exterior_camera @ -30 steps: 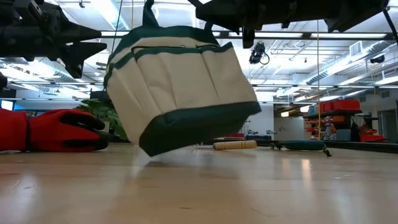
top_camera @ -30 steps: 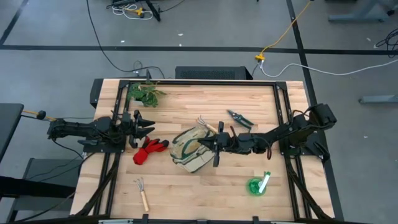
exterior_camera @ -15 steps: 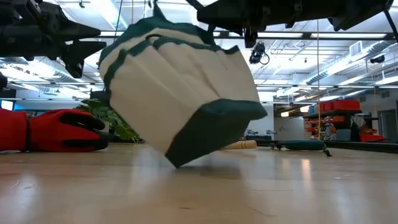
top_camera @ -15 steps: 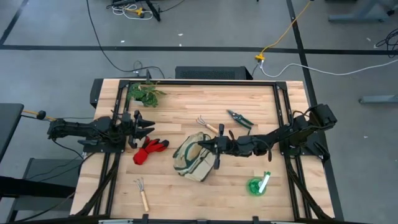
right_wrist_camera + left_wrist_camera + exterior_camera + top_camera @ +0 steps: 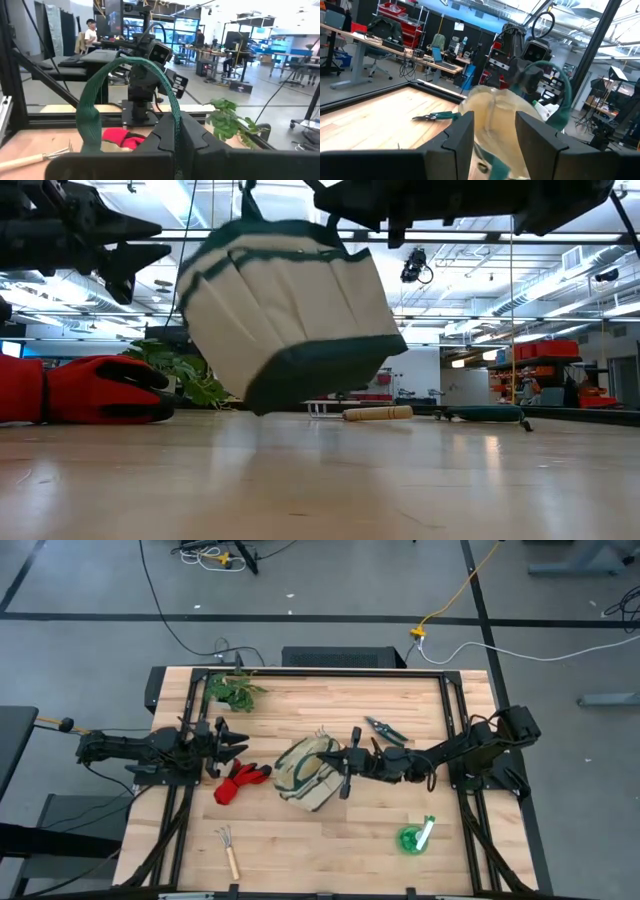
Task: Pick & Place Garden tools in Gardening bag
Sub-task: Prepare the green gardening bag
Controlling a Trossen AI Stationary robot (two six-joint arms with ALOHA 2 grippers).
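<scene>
The cream-white gardening bag (image 5: 305, 772) with dark green trim hangs tilted under my right gripper (image 5: 345, 765), which is shut on its green loop handle; in the low view the bag (image 5: 290, 310) is clear of the table. My left gripper (image 5: 238, 745) is open and empty, hovering above the red gloves (image 5: 240, 781), which lie flat on the table. One rake (image 5: 228, 850) lies near the front edge. The other rake (image 5: 378, 413) lies behind the bag. The pruning shears (image 5: 385, 730) and the green round piece (image 5: 413, 837) lie on the table's right half. My right gripper pinches the bag's green loop handle (image 5: 172, 117) between its two fingers, which reach in level from the table's right. The strap arches up and away from the fingers (image 5: 165, 137). The bag hangs below it, tilted, its dark green bottom (image 5: 320, 375) lifted off the table.
A leafy green plant (image 5: 232, 690) stands at the far left corner. A black frame rail (image 5: 455, 730) runs along the table's right side and another along the left. Bare wood lies in front of the bag, toward the near edge.
My right gripper has gone up and toward the table's far edge with the bag. The bag's lower corner, which dipped close to the table half a second ago, now hangs clear, and the bag has swung and tipped less steeply.
</scene>
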